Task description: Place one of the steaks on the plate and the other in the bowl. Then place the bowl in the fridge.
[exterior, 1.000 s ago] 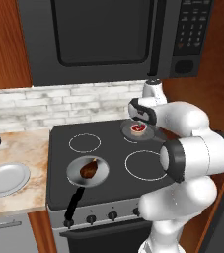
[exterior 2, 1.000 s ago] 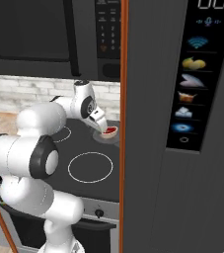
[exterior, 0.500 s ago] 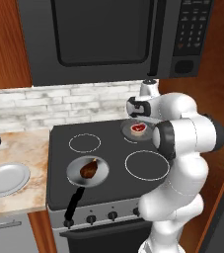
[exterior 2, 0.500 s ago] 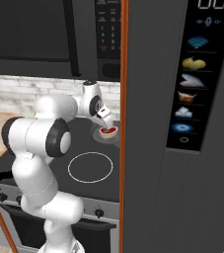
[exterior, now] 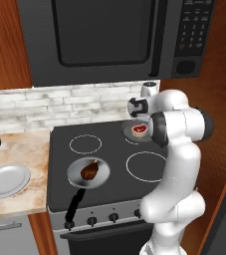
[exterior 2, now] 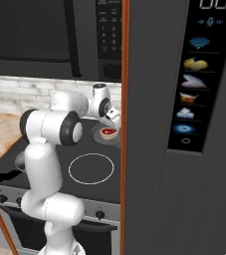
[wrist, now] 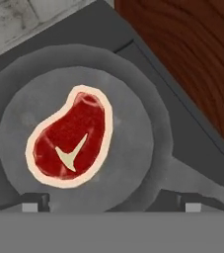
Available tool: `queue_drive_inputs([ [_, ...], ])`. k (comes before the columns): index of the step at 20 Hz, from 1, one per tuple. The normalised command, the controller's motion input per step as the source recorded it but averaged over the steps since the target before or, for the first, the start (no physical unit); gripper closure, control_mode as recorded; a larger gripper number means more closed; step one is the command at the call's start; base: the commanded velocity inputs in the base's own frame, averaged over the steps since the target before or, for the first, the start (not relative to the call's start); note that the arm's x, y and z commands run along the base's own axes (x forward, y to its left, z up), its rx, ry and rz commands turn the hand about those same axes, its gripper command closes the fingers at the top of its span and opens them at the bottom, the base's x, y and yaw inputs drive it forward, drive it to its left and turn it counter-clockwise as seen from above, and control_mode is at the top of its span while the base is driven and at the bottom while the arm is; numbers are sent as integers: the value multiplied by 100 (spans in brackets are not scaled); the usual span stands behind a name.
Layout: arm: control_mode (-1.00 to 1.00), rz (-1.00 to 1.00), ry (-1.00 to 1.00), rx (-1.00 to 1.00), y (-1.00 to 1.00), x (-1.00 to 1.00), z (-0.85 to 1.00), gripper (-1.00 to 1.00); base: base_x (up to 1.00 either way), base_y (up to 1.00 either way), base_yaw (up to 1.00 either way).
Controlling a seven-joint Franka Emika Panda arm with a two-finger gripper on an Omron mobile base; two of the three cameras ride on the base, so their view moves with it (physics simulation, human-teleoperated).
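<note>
Now, largest to smallest:
Fridge (exterior 2: 184,149): fills the right of the right base view, door shut; it comes last in the task.
Stove (exterior: 109,164): dark cooktop between the tabletop (exterior: 15,199) on the left and the wood panel on the right.
My arm: reaches to the far right burner; compared with a second ago the elbow has swung up and right, and the hand sits more squarely over the far pan.
Near pan (exterior: 88,173): on the near left burner, carrying the dark brown drumstick (exterior: 88,171).
Far pan (wrist: 84,133): on the far right burner, handle running toward the wood panel.
Plate (exterior: 6,179): on the tabletop at the left, bare, well apart from both pans.
Red steak (wrist: 70,142): flat in the middle of the far pan, right under my hand; it has not moved.
Pincer (exterior: 137,118): spread wide, pinching nothing, hovering above the red steak.
Step in hand: I judge it as the descent to grasp the red steak.
Doing it well: centre over the meat, turn so the tips straddle its narrower width, go straight down, stop short of the pan floor, then close gently and lift clear of the rim.
</note>
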Motion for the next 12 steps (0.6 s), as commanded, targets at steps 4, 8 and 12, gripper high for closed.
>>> queue_drive_inputs([
  [4,-100,0,0,0,-21,64,-11,-100,0,0,0],
  [8,-100,0,0,0,-4,52,-10,-100,0,0,0],
  [12,-100,0,0,0,0,23,-21,-100,0,0,0],
])
